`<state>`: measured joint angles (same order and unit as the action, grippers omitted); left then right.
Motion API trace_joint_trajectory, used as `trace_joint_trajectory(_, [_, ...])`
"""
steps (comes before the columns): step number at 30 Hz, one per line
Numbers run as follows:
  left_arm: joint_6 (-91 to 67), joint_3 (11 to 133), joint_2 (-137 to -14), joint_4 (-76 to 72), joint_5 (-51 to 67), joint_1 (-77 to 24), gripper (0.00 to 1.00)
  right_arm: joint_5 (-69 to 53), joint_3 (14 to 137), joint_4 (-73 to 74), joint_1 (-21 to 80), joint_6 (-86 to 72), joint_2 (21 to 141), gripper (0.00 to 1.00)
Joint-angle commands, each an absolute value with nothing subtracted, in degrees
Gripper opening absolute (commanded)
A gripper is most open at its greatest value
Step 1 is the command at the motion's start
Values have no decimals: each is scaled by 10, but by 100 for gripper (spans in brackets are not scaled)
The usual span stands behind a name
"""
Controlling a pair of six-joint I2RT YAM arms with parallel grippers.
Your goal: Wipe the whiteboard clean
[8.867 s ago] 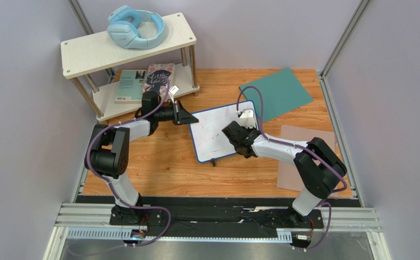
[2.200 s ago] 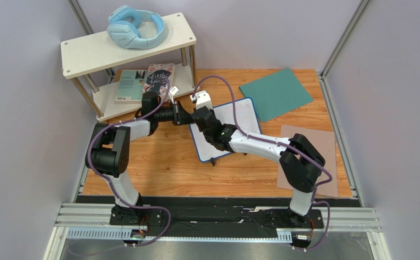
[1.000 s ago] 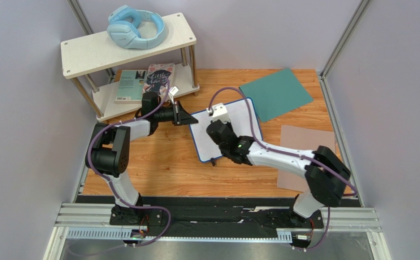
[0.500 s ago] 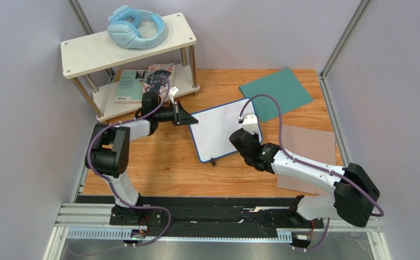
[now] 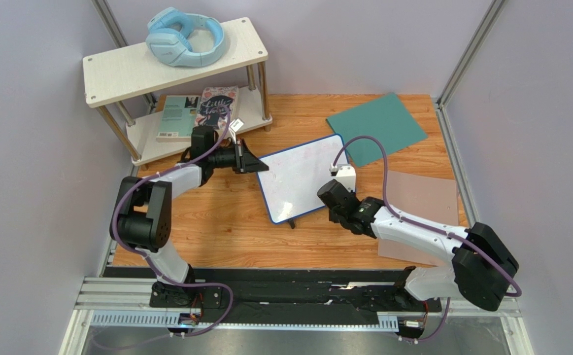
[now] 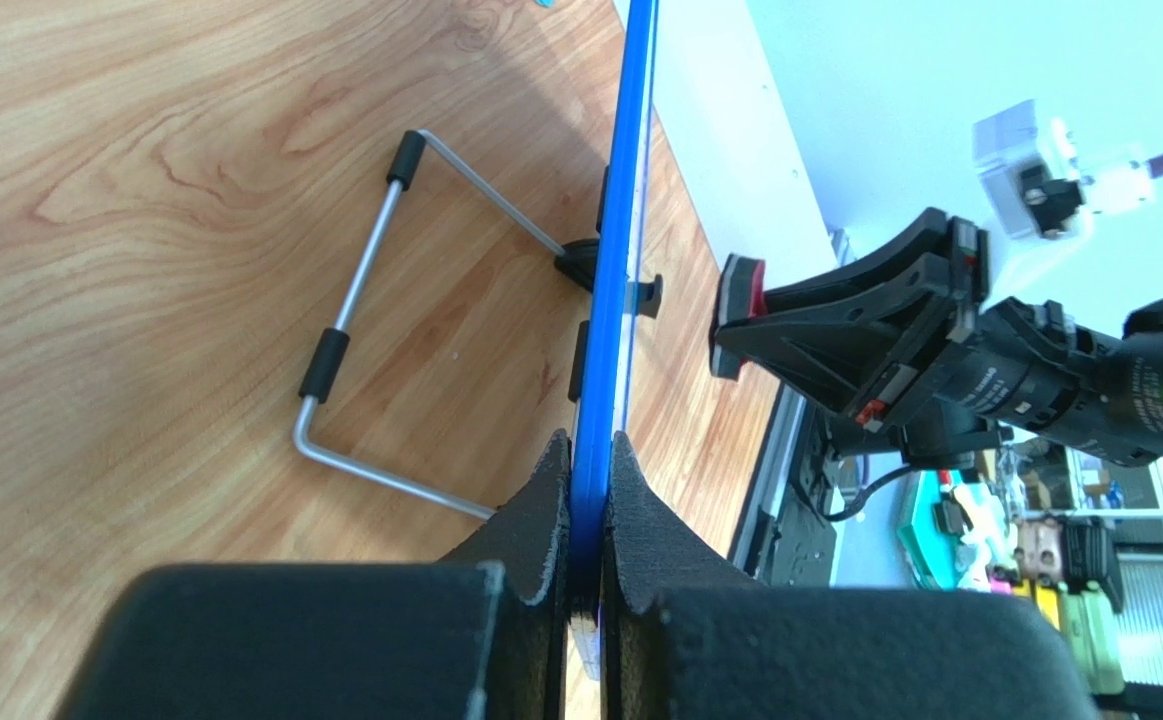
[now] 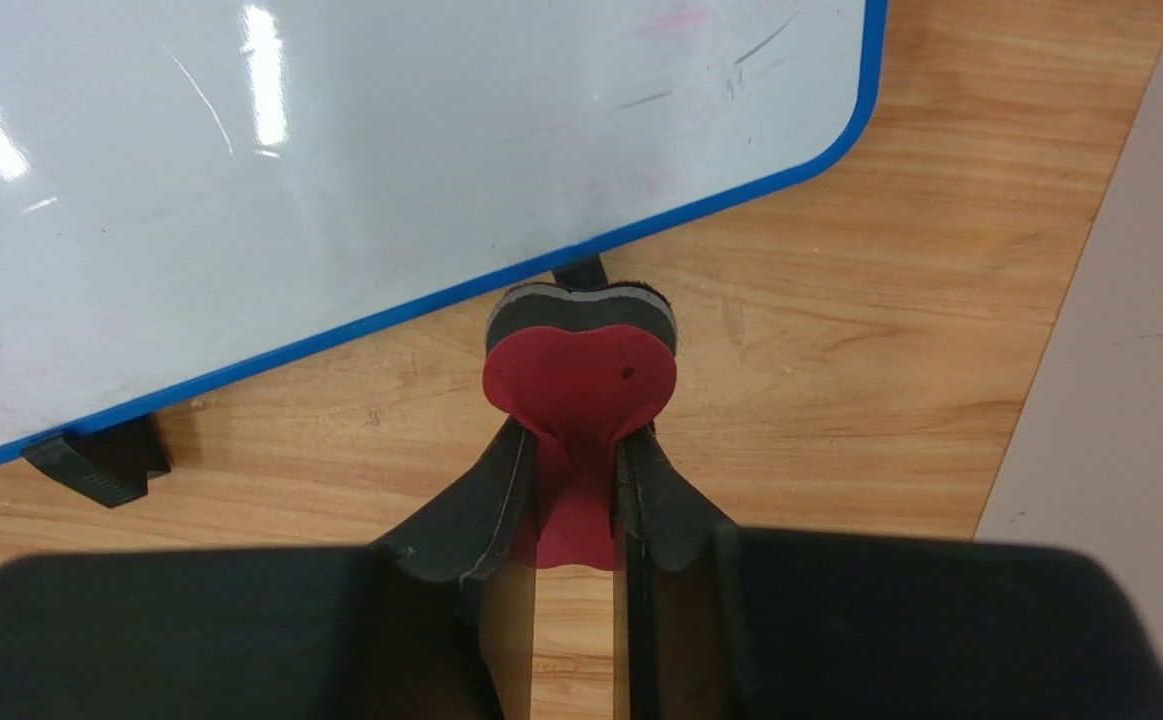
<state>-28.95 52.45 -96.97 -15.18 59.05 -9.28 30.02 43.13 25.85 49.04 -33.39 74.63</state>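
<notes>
The whiteboard (image 5: 300, 176), white with a thin blue frame, stands tilted on the wooden table on a wire stand (image 6: 369, 323). Its face looks almost clean, with faint smudges near its lower right corner (image 7: 692, 60). My left gripper (image 5: 256, 164) is shut on the board's left blue edge (image 6: 598, 495). My right gripper (image 5: 325, 198) is shut on a red eraser with a dark felt pad (image 7: 580, 360). It sits just off the board's lower right edge, apart from the white face.
A teal green sheet (image 5: 376, 127) lies behind the board at right. A pinkish-brown mat (image 5: 422, 207) lies under my right arm. A white two-level shelf (image 5: 174, 66) at back left holds blue headphones (image 5: 185, 35) and books (image 5: 197, 111).
My right gripper with the eraser swept from the board's upper left across its face and came off at the lower right edge. The dark handwriting seen earlier is gone. My left gripper held the board throughout.
</notes>
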Motion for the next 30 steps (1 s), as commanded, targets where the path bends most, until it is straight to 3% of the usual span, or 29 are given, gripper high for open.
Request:
trace_joint_trajectory(1, [-215,503,-947,-101,515,-90,0,254,420,265,490,-358,746,0])
trace_joint_trajectory(3, [-212,500,-943,-93,507,-90,1,237,411,265,489,-359,744,2])
trace_joint_trajectory(6, [-205,497,-935,-78,490,-90,7,215,403,264,490,-359,743,19])
trace_joint_trajectory(7, [-204,497,-933,-76,487,-90,12,210,400,263,490,-358,743,32])
trace_joint_trajectory(10, [-199,497,-926,-64,474,-90,18,195,391,265,490,-359,740,51])
trace_joint_trajectory(16, [-191,490,-911,-46,446,-90,30,182,368,265,489,-368,706,73])
trace_joint_trajectory(22, [-185,484,-889,-33,416,-90,44,193,370,279,489,-368,695,85])
trace_joint_trajectory(30, [-172,495,-831,16,373,-90,55,242,395,267,469,-334,717,81])
